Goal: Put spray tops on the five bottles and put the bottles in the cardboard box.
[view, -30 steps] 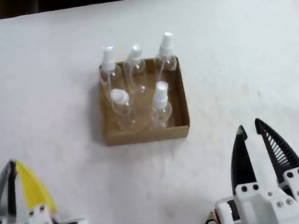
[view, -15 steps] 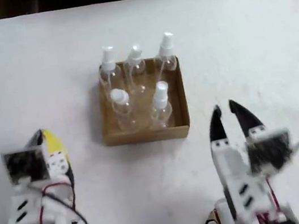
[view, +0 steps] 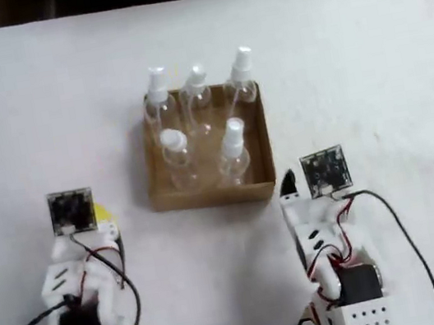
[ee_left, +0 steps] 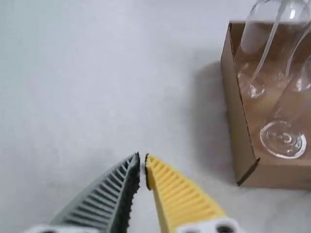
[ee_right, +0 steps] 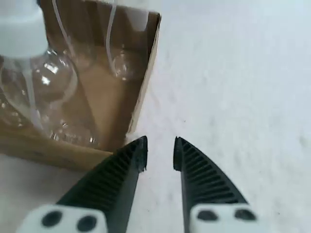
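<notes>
On the white table (view: 367,62), at the near left, the left arm points toward the far edge. The left gripper (ee_left: 142,160) hangs over bare tabletop, its grey and yellow fingers closed tip to tip on nothing, well short of the box. Mid-table sits one cardboard box (view: 214,195), open side up, its walls running square with the table's edges. Inside it stand five clear bottles, all upright with their long axes vertical and each capped with a white spray top pointing up, so there are five spray tops (view: 157,76) in all. Three bottles line the far wall: the back-left bottle (view: 160,105), the back-middle bottle (view: 199,100) and the back-right bottle (view: 242,90). Two stand nearer: the front-left bottle (view: 178,162) and the front-right bottle (view: 234,159). The right wrist view shows thin dip tubes running down inside the clear bodies. At the near right, the right arm also points toward the far edge. The right gripper (ee_right: 159,145) is just beside the box's near right corner, its two black fingers a narrow gap apart and holding nothing; whether a fingertip touches the cardboard cannot be told.
</notes>
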